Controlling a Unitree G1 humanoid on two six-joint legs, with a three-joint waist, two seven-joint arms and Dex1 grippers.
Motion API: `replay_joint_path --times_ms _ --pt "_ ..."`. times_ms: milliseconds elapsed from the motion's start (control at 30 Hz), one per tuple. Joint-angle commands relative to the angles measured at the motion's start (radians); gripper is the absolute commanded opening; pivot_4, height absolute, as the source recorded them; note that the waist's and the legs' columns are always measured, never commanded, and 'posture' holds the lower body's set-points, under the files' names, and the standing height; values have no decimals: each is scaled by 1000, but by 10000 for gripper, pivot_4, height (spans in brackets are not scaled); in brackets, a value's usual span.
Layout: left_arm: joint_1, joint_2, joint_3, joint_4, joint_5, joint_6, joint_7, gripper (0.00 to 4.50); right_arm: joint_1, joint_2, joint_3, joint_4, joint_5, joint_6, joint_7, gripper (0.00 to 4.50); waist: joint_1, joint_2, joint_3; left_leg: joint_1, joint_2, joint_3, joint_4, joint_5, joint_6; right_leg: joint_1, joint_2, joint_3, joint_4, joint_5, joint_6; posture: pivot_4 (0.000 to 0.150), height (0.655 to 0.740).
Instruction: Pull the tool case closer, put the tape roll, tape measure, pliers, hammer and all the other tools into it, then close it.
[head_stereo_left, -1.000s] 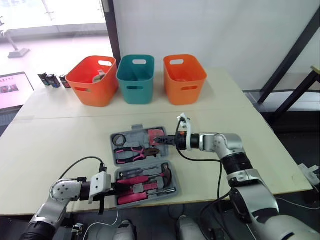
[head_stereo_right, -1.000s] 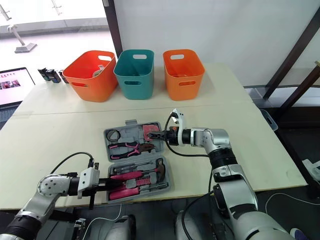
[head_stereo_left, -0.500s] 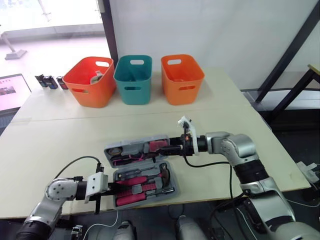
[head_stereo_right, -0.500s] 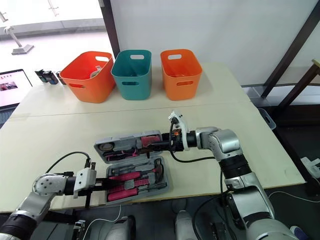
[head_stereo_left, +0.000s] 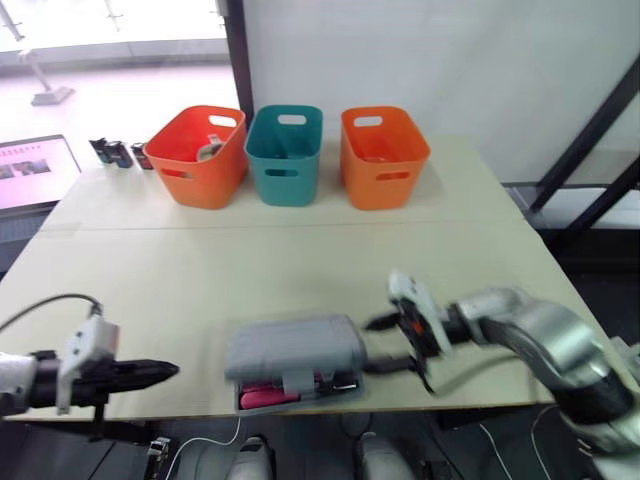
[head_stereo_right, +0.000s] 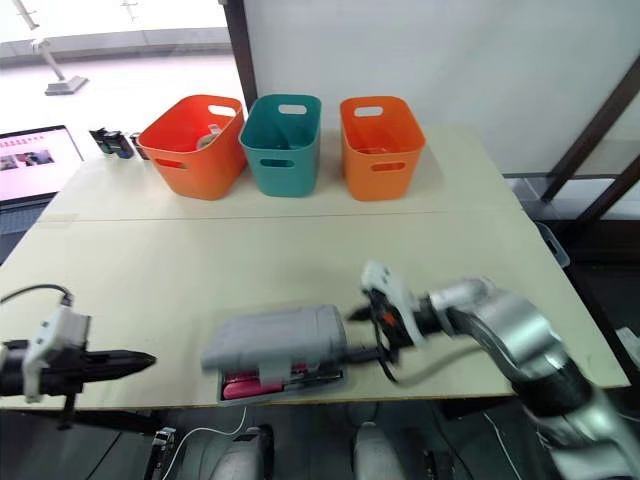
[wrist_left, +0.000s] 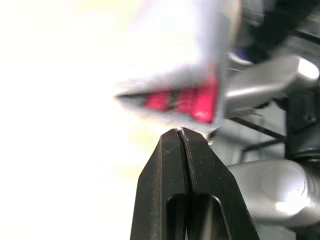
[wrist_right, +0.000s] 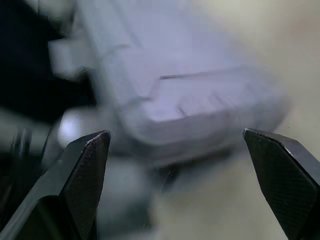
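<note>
**Lid down, latch yet to catch**

The grey tool case sits at the near edge of the table, within reach of both arms. Its lid lies over the base, but pink tool handles show through a slit along the front, so it looks not fully shut. Just right of the case, the right gripper hangs with its fingers spread wide, seemingly placed to press the lid. Well left of the case, the left gripper points at it with fingers pressed together. Three plastic bins stand far behind the case.

Head overhead; wrists near tool case
</note>
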Motion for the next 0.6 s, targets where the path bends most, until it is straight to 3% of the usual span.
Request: replay_joint_path --times_ms 33,200,333,600 --pt "-12 11 65 -31 -26 51 -14 0 122 -122 -232 -195 137 18 61 44759 6 -2 1 0 0 0 0 0 0 0 0 0 0 0 0 1500 7400" --pt "-37 -33 101 -83 -75 127 2 0 92 -112 -468 -186 303 71 -30 44759 -6 -8 2 2 1 2 4 0 0 0 0 0 0 1 -1 1500 7400" --pt "-47 -60 106 -110 -72 168 29 0 79 -80 -525 -167 356 51 -103 44759 -6 -12 2 1 1 3 5 0 0 -4 -1 0 -2 4 -5 1500 7400" --pt "-93 -81 127 -151 -80 229 88 0 154 -73 -517 -115 299 -99 -115 44759 7 -12 2 -3 1 3 1 0 0 -5 0 0 0 3 -3 1500 7400"
